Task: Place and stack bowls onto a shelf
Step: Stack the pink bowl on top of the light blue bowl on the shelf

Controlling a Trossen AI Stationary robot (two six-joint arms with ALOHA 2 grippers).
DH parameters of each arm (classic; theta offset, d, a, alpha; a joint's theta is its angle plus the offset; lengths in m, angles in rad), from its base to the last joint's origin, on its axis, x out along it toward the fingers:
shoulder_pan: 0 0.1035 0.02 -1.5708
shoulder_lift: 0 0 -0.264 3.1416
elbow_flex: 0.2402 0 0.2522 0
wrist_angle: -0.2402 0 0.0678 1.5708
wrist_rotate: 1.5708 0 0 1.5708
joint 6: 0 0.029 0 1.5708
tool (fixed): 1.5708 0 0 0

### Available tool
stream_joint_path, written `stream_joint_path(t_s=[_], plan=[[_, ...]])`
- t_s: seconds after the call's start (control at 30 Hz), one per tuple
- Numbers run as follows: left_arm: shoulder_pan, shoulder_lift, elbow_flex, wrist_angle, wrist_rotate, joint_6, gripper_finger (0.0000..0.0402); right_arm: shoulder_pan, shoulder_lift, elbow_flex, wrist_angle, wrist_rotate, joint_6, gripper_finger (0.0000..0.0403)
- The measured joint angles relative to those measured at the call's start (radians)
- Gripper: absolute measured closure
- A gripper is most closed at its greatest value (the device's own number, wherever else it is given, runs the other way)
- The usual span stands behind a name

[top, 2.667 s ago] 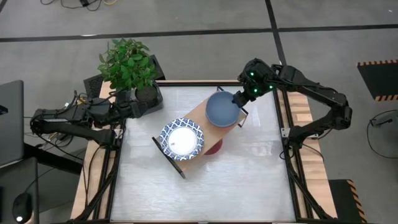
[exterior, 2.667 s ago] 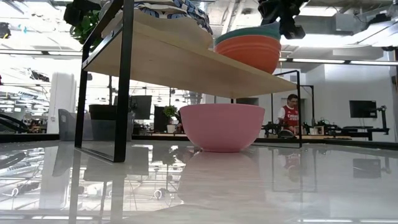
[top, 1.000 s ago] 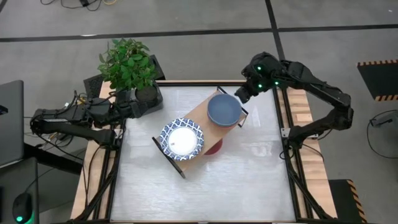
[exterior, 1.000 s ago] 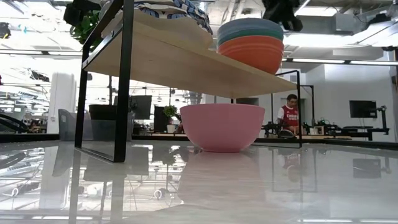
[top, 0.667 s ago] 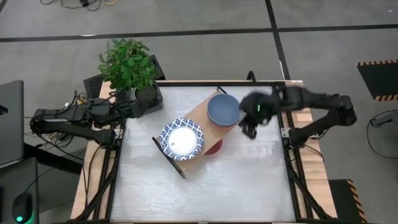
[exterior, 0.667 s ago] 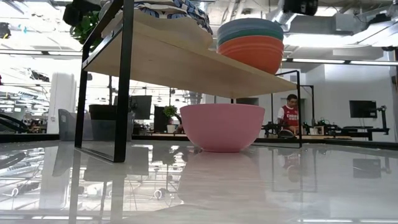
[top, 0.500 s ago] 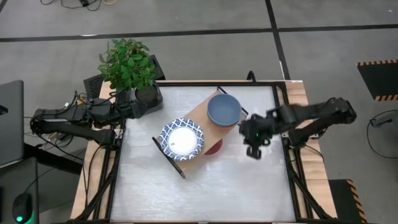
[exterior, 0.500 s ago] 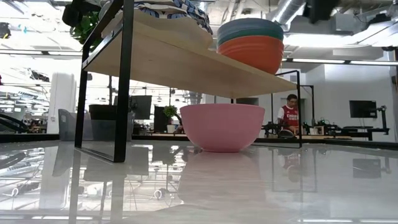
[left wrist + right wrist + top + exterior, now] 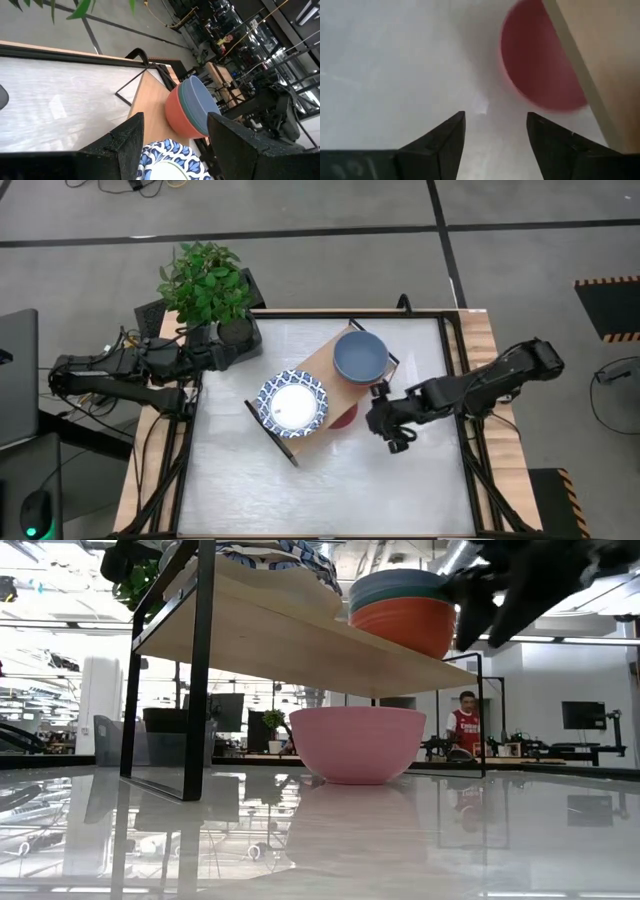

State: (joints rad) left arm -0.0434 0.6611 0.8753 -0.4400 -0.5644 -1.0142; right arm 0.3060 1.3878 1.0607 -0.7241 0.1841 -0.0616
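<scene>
The shelf [image 9: 322,360], a light-wood board on a black frame, stands slantwise mid-table. On it sit white bowls with blue-patterned rims [image 9: 293,405] and a stack of orange, teal and blue bowls [image 9: 402,610], blue on top [image 9: 360,356]. A pink bowl [image 9: 357,743] rests on the table under the board; it also shows in the right wrist view [image 9: 540,70]. My right gripper [image 9: 383,428] hangs open to the right of the pink bowl, slanting down, above the table [image 9: 487,625]. My left gripper [image 9: 175,130] waits open at the table's far left by the plant.
A potted plant [image 9: 205,285] stands at the far left corner, close to my left gripper. The white tabletop [image 9: 330,490] lies bare near the front edge and to the right of the shelf. Beyond the table, a person [image 9: 466,725] sits far off in the room.
My right gripper has swung from the shelf's far right end, beside the blue bowl, toward the near edge and down, stopping to the right of the pink bowl. It has rolled on the way, and its fingers now stand apart. The bowls have stayed in place.
</scene>
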Motion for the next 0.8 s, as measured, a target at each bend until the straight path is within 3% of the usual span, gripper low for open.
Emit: stream_joint_path(t_s=[0.27, 0.47, 0.8], plan=[[0.000, 0.000, 0.000, -0.066, 0.000, -0.046, 0.0200, -0.011, 0.154, 0.000, 0.093, 0.012, -0.164, 0.0164], [0.000, 0.000, 0.000, -0.092, 0.000, -0.073, 0.0200, -0.005, 0.254, 0.012, 0.123, 0.123, -0.202, 0.0164], [0.000, 0.000, 0.000, -0.094, 0.000, -0.075, 0.0200, 0.042, 0.268, 0.029, 0.121, 0.186, -0.196, 0.0165]])
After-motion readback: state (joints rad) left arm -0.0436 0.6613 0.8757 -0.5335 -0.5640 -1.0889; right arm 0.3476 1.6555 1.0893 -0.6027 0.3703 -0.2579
